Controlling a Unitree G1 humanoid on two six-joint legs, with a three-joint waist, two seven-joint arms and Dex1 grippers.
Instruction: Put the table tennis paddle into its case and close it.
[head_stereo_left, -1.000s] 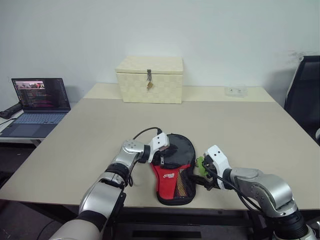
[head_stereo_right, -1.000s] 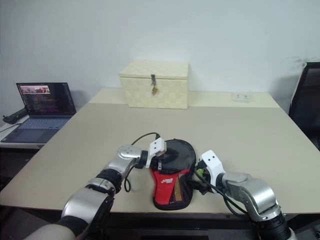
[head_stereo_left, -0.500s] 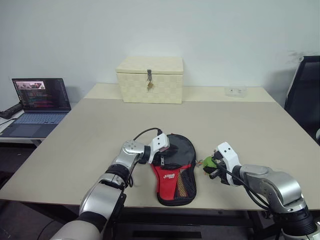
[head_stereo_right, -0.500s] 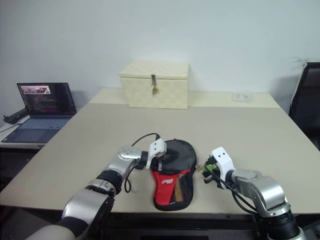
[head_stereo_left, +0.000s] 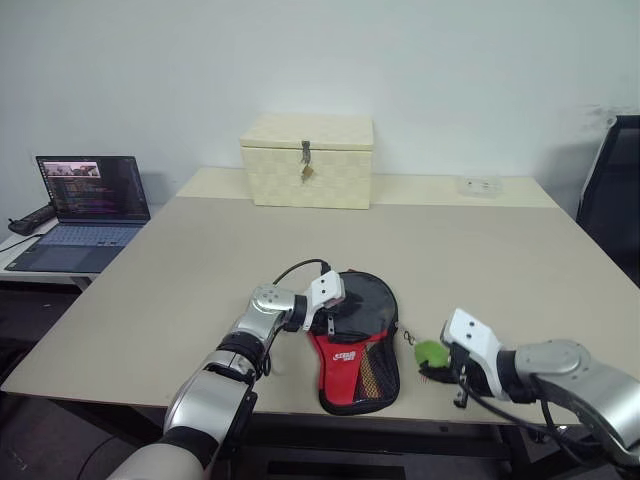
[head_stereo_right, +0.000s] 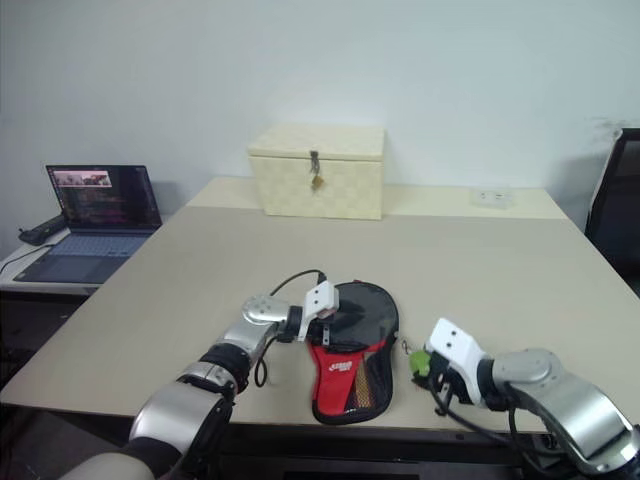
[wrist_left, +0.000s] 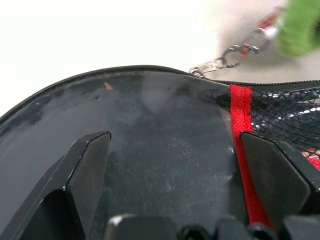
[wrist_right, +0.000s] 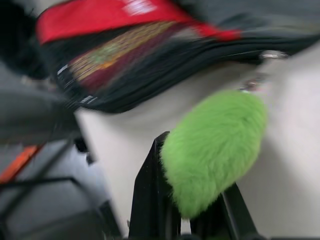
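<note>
The case (head_stereo_left: 356, 340), black fabric with a red panel and a mesh pocket, lies flat near the table's front edge. The table tennis paddle is hidden. My left gripper (head_stereo_left: 327, 312) is open, its two fingers (wrist_left: 87, 170) spread over the case's round black top (wrist_left: 165, 150). A green fluffy pompom (head_stereo_left: 430, 351) hangs by a small chain on the zip pull (wrist_left: 216, 64) at the case's right side. My right gripper (head_stereo_left: 441, 366) is shut on that pompom (wrist_right: 215, 145), a little to the right of the case.
A cream woven box (head_stereo_left: 306, 160) with a metal latch stands at the table's back. An open laptop (head_stereo_left: 85, 200) sits on a side table at the left. A black chair (head_stereo_left: 615, 180) is at the right, and a small white block (head_stereo_left: 478, 185) lies far back.
My right gripper has shut on the green pompom and drawn back to the right, away from the case. The left gripper has stayed open on the case. The camera has shifted slightly.
</note>
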